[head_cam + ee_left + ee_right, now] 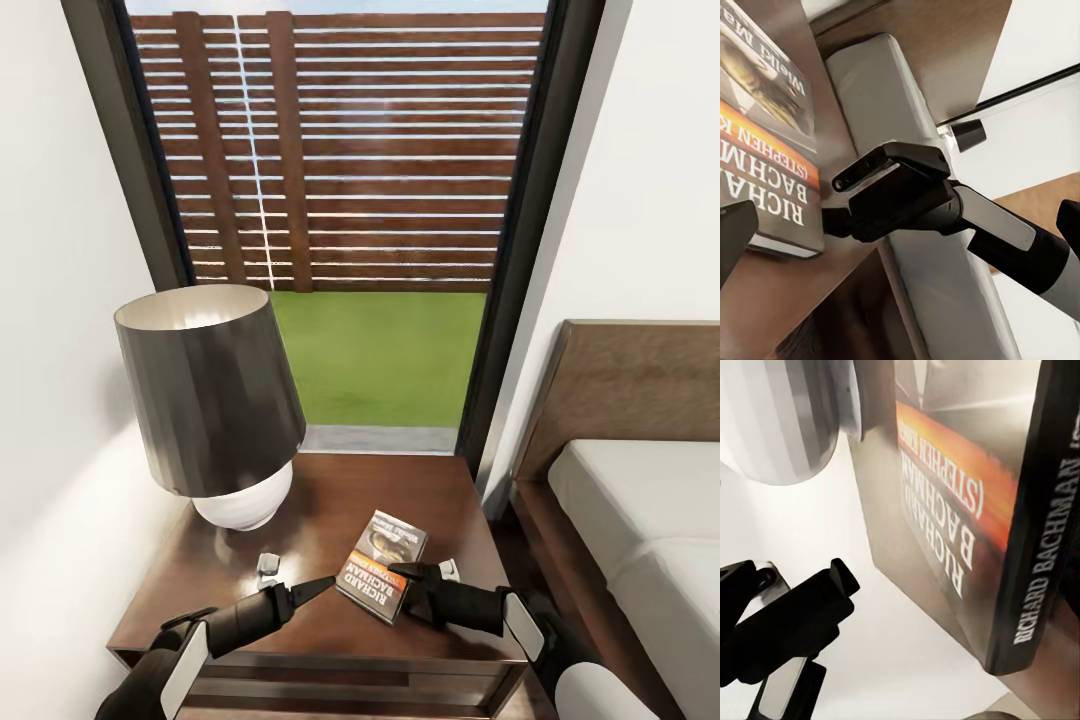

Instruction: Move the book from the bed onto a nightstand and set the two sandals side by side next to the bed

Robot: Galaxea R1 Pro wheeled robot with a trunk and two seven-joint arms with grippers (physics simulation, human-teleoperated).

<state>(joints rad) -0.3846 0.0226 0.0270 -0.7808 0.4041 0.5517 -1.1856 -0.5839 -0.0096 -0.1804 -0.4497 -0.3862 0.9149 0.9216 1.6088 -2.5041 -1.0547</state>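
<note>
Right pincer (425, 578) at the book's (382, 565) near-right edge; grasping or just released, cannot tell. Left pincer (310, 590) just left of the book, fingers wide apart, holding nothing. Book lies flat on the nightstand (230, 590) tabletop, right of the lamp (210, 400). Judgement: placement looks done; release fully, lift straight up, avoid dragging the cover off the near edge. Glossy dark wood tabletop. Bed (640, 520) to the right, window (340, 200) with fence beyond.

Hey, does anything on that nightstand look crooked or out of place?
Only mildly: the book lies flat on the nightstand but skewed to its edges, between the two pincers. The lamp stands upright. Nothing looks spilled or damaged.
</note>
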